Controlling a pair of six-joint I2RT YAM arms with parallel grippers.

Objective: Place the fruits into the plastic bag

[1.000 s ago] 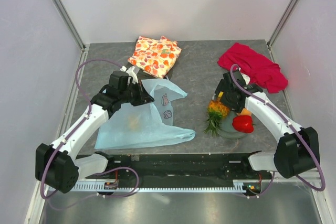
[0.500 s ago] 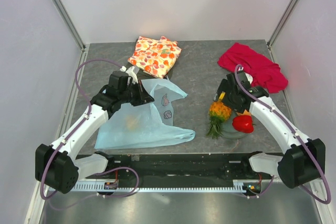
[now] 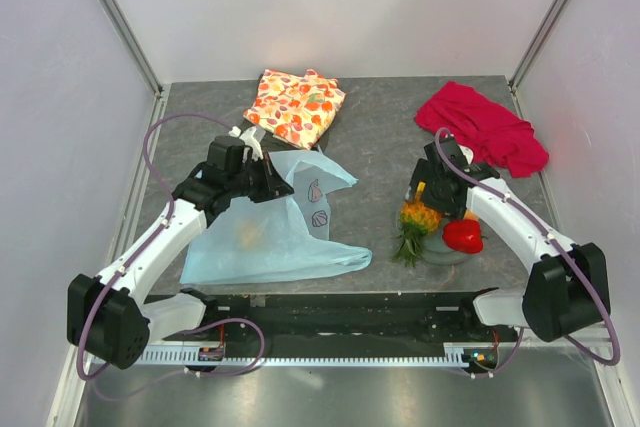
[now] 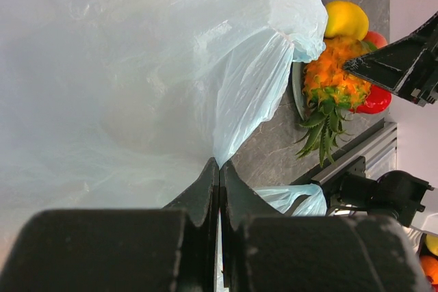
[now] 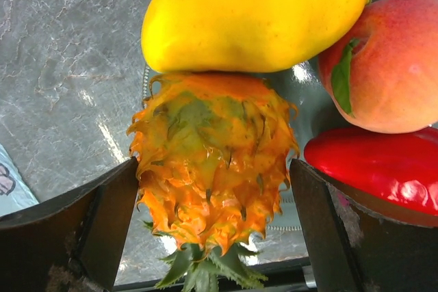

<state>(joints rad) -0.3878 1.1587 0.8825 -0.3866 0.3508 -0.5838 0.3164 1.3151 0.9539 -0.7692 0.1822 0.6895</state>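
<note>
Right arm swung outward and came back over the last second, ending above the plate again; left arm and bag hadn't shifted. Left gripper (image 4: pixel 219 169) was closed tight, pinching a fold of the thin translucent light-blue plastic bag (image 3: pixel 270 237), which lay mostly flat on the grey table (image 3: pixel 380 147), near the orange floral cloth (image 3: pixel 297 105). A faint yellowish shape (image 3: pixel 250 235) showed through the film, probably one fruit already inside. Right gripper (image 3: pixel 431 191) was spread wide, straddling the small orange pineapple with green leaves (image 5: pixel 212 155); its fingers (image 5: pixel 109 217) sat at the flanks, and I couldn't tell if they were bearing on it, so not a confirmed grasp. The pineapple lay half on the grey-green round plate (image 3: pixel 440 255), butted against the yellow mango-shaped piece (image 5: pixel 253 11), with the orange peach (image 5: pixel 390 66) and glossy red pepper-like piece (image 5: pixel 383 169) just beside the right finger. Risks as I judged them: jaws near full spread on a spiky, tapered body could slip on lift; pulling it out could roll the mango off the plate; the right finger could nudge the pepper; and one pinch on limp film might leave the mouth collapsed, so the scales or leaves could snag on entry.
</note>
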